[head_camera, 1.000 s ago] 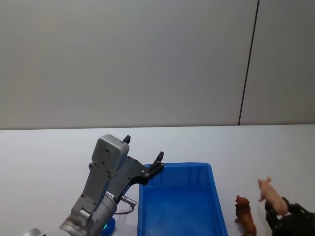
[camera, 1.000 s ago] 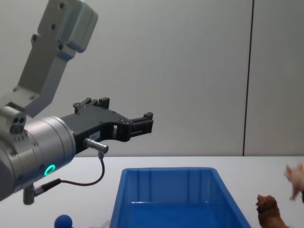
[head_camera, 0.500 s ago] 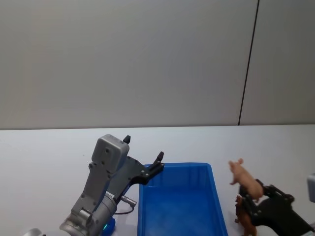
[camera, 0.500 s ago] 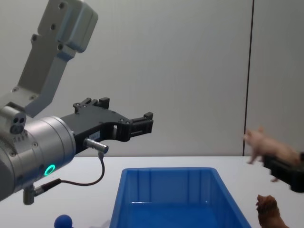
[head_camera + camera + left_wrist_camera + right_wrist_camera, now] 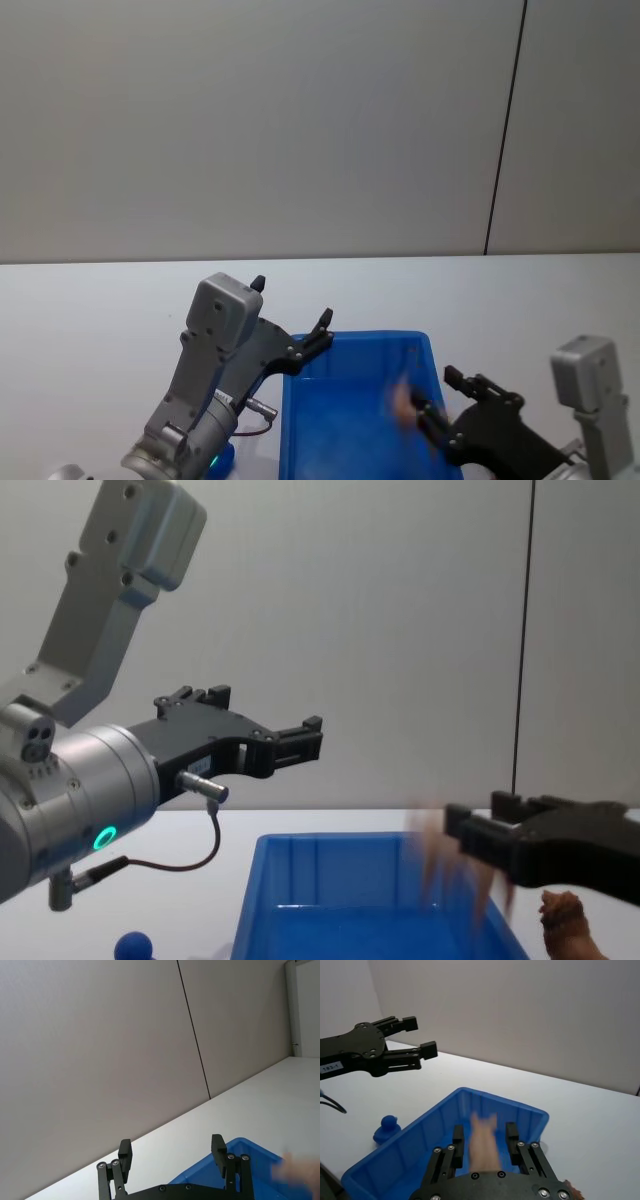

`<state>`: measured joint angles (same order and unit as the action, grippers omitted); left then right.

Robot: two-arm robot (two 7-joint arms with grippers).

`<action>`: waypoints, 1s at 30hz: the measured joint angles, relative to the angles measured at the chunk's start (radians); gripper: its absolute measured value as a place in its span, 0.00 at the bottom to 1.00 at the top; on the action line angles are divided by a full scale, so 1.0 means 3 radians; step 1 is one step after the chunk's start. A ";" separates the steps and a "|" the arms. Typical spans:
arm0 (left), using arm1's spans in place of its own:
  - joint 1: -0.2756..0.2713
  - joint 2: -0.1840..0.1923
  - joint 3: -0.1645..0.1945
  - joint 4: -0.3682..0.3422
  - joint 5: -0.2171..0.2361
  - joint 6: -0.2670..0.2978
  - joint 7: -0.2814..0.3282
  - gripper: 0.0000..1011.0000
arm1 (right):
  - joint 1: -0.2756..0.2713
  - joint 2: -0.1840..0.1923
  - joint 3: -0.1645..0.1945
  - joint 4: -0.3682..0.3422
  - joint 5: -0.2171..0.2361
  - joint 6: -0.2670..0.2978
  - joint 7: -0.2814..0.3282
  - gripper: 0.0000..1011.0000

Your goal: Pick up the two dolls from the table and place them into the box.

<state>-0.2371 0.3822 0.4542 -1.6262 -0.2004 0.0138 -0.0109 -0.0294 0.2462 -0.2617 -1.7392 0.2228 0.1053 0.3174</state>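
Trouble lay with the pale doll (image 5: 482, 1150), a blur between the parted fingers of the right gripper (image 5: 485, 1131) above the box (image 5: 427, 1132): dropped so near the right wall, it could have bounced onto the table (image 5: 590, 1120), while the left gripper (image 5: 171, 1142) hung open near the box's far-left corner.

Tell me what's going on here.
The right tool is open over the bright blue ribbed plastic bin, and the small pale pink toy doll shows as a blur between its fingers, apparently dropping in. The shaggy reddish-brown animal doll stands on the white tabletop to the bin's right, not yet picked up. The left tool hovers open and idle by the bin's far left corner.
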 joint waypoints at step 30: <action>0.0000 0.0000 0.0000 0.0000 0.0000 0.0000 0.0000 0.99 | -0.0144 0.0091 0.0061 -0.0201 -0.0070 0.0032 -0.0483 0.99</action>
<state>-0.2371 0.3821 0.4542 -1.6262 -0.2004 0.0138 -0.0109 -0.0726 0.2736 -0.2434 -1.7994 0.2018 0.1150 0.1724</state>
